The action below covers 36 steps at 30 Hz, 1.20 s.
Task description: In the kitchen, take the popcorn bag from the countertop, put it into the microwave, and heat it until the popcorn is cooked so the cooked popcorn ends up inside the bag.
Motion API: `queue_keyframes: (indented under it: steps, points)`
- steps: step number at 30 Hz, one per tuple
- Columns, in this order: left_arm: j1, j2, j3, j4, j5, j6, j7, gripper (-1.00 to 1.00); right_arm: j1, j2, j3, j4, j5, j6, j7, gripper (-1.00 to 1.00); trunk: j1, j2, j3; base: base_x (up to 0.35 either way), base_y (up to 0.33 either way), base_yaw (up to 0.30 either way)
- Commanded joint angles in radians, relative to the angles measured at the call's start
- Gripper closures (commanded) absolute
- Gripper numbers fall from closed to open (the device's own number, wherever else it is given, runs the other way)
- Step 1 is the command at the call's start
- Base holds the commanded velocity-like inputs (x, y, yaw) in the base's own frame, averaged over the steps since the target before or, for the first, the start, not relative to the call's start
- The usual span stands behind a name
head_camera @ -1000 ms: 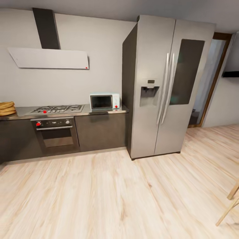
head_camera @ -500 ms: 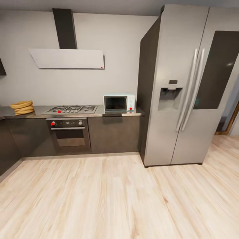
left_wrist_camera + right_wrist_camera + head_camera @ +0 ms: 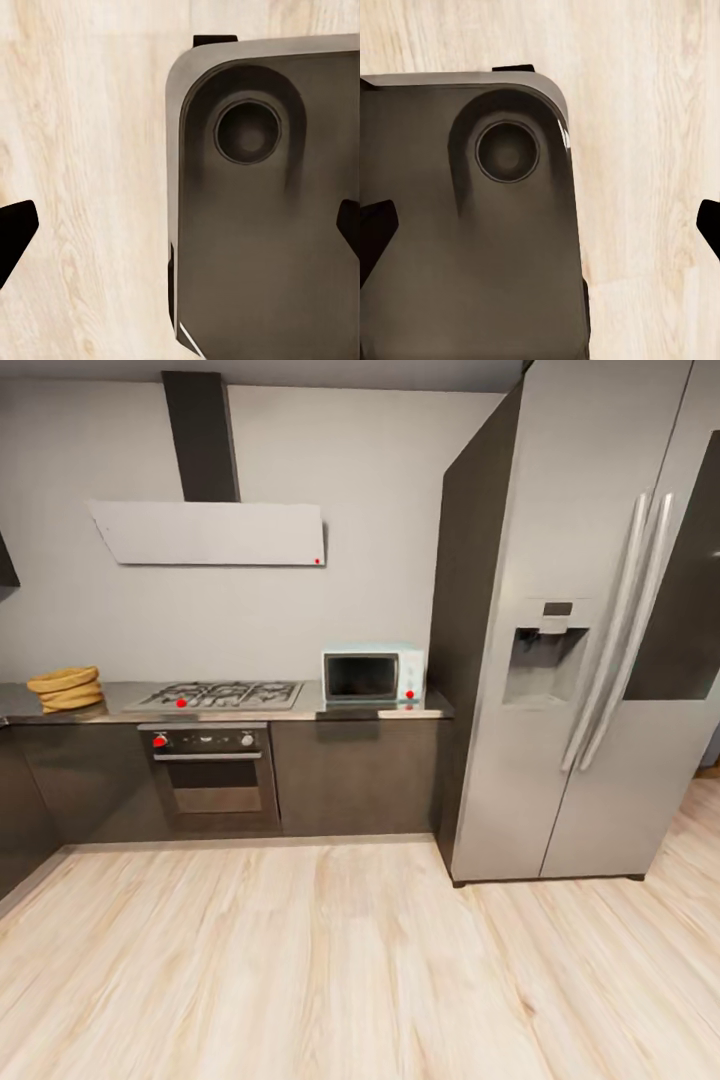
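Both grippers, left [image 3: 180, 229] and right [image 3: 540, 229], hang spread and empty over the base, with the microwave [image 3: 373, 676] far ahead across the floor.

Your fridge [image 3: 580, 620] runs off the head view's top and right edges, so its right door is cut. The countertop [image 3: 330, 712] leaves the frame at its left end, just past the stacked tan things [image 3: 66, 688], too blurred for you to name. The microwave [image 3: 372, 675] knobs are too small to read. At each wrist, only dark fingertips [image 3: 15, 232] [image 3: 375, 229] poke in from the edges, and the base [image 3: 270, 225] [image 3: 465, 225] is cropped.
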Motion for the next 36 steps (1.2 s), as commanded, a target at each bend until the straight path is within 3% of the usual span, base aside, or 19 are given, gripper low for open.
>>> queue_keyframes:
  steps: [1, 23, 36]
  points:
    - [0.000, 0.000, 0.000, 0.000, 0.000, -0.001, 0.000, -1.00, -0.001, 0.000, -0.006, 0.003, -0.001, -0.008, -0.001, -1.00, 0.001, 0.000, -0.001, 0.340, 0.100, -0.015]
    - [0.000, -0.001, -0.001, 0.000, 0.000, 0.000, 0.000, -1.00, -0.001, 0.000, -0.006, 0.003, -0.001, -0.008, -0.001, -1.00, 0.001, 0.000, -0.001, 0.326, 0.151, -0.022]
    - [0.000, -0.001, -0.001, 0.000, 0.000, 0.000, -0.001, -1.00, -0.001, 0.000, -0.005, 0.003, -0.001, -0.008, -0.001, -1.00, 0.001, 0.000, -0.001, 0.338, 0.011, 0.000]
